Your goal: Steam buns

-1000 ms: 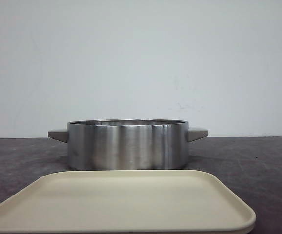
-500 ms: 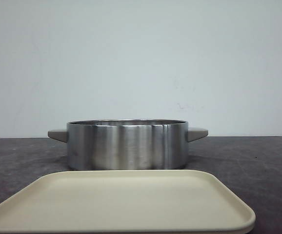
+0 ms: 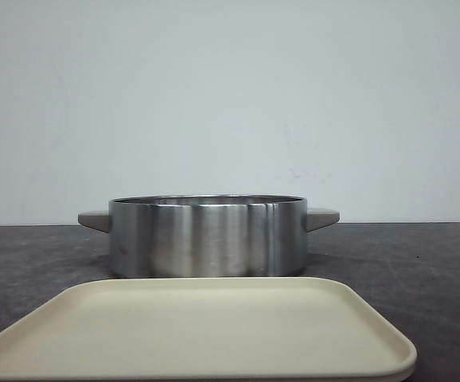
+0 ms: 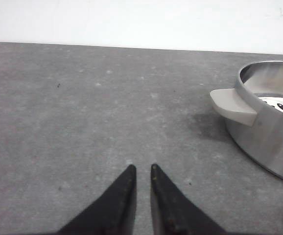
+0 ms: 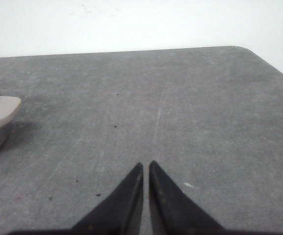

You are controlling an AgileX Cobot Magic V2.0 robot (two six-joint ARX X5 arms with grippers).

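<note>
A steel steamer pot (image 3: 208, 236) with two grey handles stands mid-table behind an empty cream tray (image 3: 198, 330). In the left wrist view the pot (image 4: 269, 132) shows part of one white bun (image 4: 281, 105) with black panda marks inside; the other buns are hidden. My left gripper (image 4: 141, 169) is shut and empty over bare table, to the side of the pot's handle (image 4: 232, 106). My right gripper (image 5: 145, 165) is shut and empty over bare table on the pot's other side, its handle (image 5: 2, 108) at the view's edge. Neither gripper shows in the front view.
The dark grey table (image 3: 421, 263) runs back to a white wall. In the right wrist view the table's rounded far corner (image 5: 249, 51) and its edge show. The tray sits at the table's front edge.
</note>
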